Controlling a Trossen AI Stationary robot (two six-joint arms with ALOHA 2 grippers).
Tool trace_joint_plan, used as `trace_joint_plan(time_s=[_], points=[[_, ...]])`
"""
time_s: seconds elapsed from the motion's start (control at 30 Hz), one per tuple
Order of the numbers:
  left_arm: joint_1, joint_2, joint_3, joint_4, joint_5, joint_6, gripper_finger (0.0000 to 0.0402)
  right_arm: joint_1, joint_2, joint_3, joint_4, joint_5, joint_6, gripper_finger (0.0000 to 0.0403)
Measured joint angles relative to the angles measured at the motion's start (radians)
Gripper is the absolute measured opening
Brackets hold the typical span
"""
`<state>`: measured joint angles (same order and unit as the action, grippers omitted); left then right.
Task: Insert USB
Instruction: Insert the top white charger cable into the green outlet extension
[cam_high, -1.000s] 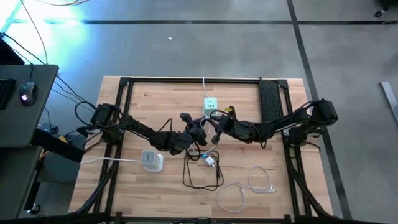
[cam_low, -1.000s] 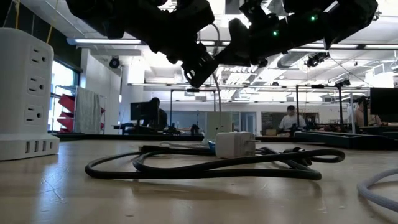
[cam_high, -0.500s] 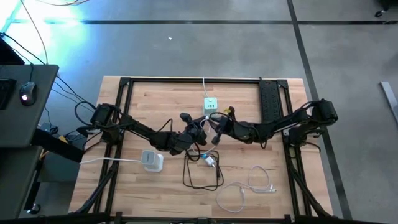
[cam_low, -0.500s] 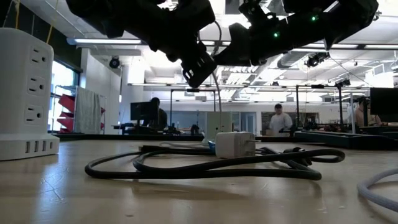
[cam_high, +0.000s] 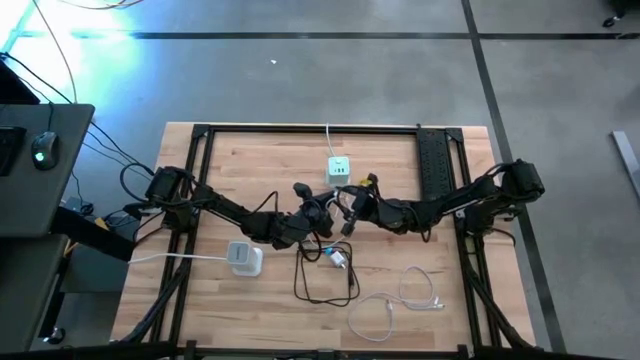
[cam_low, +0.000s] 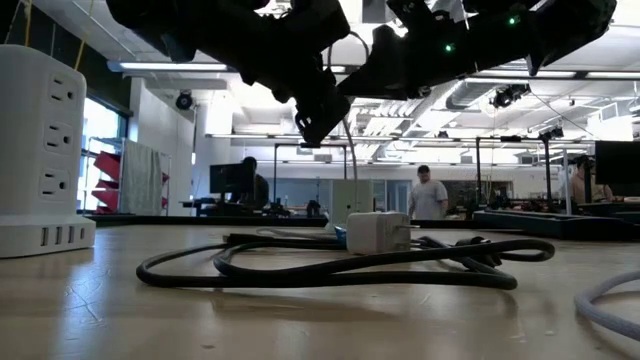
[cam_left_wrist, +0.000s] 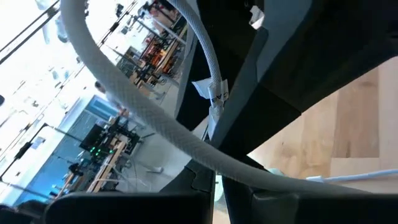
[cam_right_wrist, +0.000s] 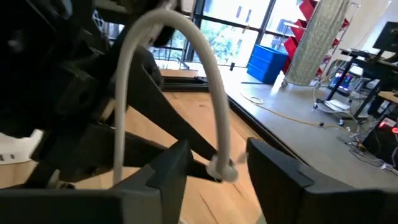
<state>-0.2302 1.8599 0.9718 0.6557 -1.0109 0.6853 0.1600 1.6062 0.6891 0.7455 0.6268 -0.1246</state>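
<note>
both grippers met mid-table, lifted clear of the wood.
left gripper (cam_high: 318, 214) and right gripper (cam_high: 347, 214) hovered close together, a white usb cable (cam_right_wrist: 211, 118) looped between the right's parted fingers; left's grip, can't tell. cables and power blocks lay around on the table.

The table (cam_high: 260, 160) is pale wood with a black frame. The power cube (cam_high: 338, 168) is white, as is the cable (cam_right_wrist: 214, 118); another cable (cam_low: 330, 265) is black.
</note>
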Motion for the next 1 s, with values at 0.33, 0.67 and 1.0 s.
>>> trace_joint_plan(time_s=[0.33, 0.67, 1.0], points=[[0.001, 0.002, 0.000, -0.007, -0.024, 0.000, 0.0000, -0.004, 0.000, 0.003, -0.049, 0.008, 0.065, 0.0041], [0.000, 0.002, 0.000, -0.004, -0.049, 0.003, 0.0000, -0.005, -0.004, 0.003, -0.072, 0.054, 0.065, 0.0004], [-0.022, 0.000, 0.002, -0.021, -0.156, 0.110, 0.0034, -0.085, -0.200, 0.000, -0.336, -0.134, 0.014, 0.0001]])
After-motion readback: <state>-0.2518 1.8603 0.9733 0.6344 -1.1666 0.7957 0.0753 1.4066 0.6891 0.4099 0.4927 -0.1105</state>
